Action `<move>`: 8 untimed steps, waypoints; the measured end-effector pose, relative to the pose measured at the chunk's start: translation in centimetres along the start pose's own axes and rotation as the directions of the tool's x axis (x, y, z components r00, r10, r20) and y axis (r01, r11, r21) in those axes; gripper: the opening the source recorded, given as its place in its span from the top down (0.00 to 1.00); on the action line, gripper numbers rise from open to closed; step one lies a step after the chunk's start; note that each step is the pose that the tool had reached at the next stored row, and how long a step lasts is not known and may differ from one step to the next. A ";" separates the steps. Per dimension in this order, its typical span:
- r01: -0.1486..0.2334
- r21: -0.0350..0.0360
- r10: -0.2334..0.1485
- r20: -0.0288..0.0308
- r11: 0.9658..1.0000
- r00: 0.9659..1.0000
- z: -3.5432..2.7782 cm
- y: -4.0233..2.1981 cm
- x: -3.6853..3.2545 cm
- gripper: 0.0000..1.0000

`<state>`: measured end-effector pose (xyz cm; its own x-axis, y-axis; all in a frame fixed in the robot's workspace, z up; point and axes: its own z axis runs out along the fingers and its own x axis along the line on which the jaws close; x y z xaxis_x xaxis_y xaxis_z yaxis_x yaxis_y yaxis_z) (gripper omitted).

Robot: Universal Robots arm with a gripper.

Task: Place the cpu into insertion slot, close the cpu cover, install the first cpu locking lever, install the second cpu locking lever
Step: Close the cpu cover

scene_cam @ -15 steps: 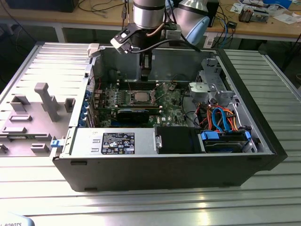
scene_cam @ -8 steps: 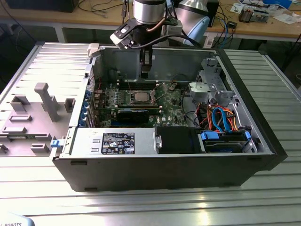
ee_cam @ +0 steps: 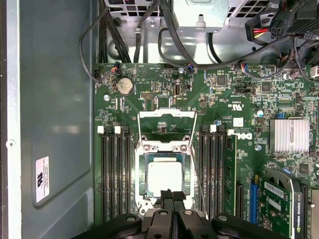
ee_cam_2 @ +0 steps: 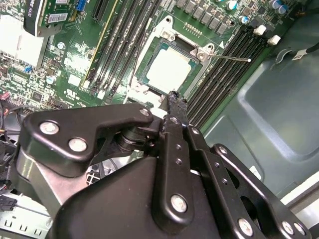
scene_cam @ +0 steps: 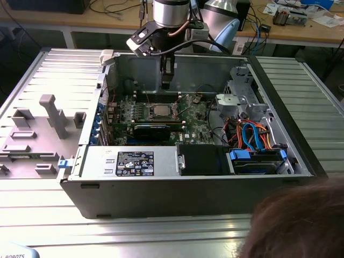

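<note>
My end effector (scene_cam: 166, 80) upper middle of exterior view, fingers pressed together, holding nothing. Cpu (ee_cam: 164, 179) lies flat in insertion slot (ee_cam: 143, 172), mid frame, just under my tips; can't tell if touching. Cpu cover (ee_cam: 167, 114) flipped open. Person's hair (scene_cam: 301, 226) hides lower right corner.

Open computer case (scene_cam: 188, 196), orange-blue cables (scene_cam: 252, 135)

Both wrist views close above cpu (ee_cam: 163, 178)

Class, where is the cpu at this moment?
In both wrist views the cpu lies in the insertion slot, between the two banks of black memory slots.
</note>
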<state>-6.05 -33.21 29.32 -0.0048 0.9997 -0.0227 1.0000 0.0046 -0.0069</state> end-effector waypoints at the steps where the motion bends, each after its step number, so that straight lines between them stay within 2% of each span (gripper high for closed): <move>1: 0.000 0.000 0.000 0.000 1.000 1.000 0.00 0.01 0.00 0.89; 8: 0.000 0.000 0.000 0.000 1.000 1.000 0.00 0.14 0.00 0.89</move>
<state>-5.91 -33.21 29.32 -0.0049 0.9997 -0.0228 1.0000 0.0048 -0.0070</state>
